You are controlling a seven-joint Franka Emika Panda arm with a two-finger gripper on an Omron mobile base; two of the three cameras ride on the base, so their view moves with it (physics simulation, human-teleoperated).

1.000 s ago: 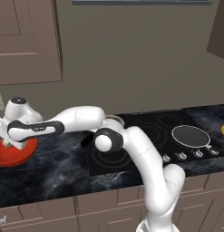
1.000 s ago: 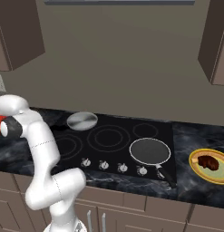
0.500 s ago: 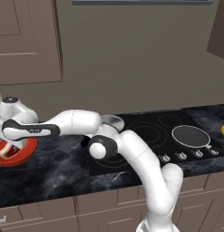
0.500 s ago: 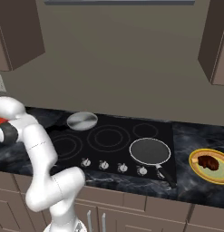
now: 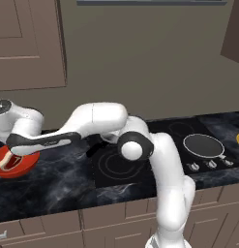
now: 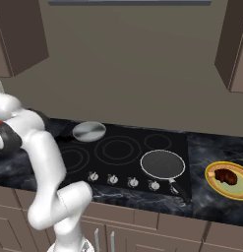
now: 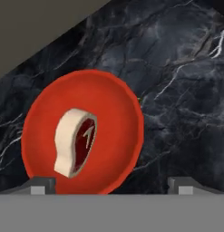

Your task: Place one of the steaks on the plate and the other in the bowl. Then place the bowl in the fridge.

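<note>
On black marble counter (image 7: 186,90), red bowl (image 7: 118,99).

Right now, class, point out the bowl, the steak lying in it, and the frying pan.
bowl (image 7: 115,108), hand view, bare inner wall.
steak in the bowl (image 7: 82,139), hand view, red face.
frying pan (image 6: 163,164), right base view, pan floor.
</note>
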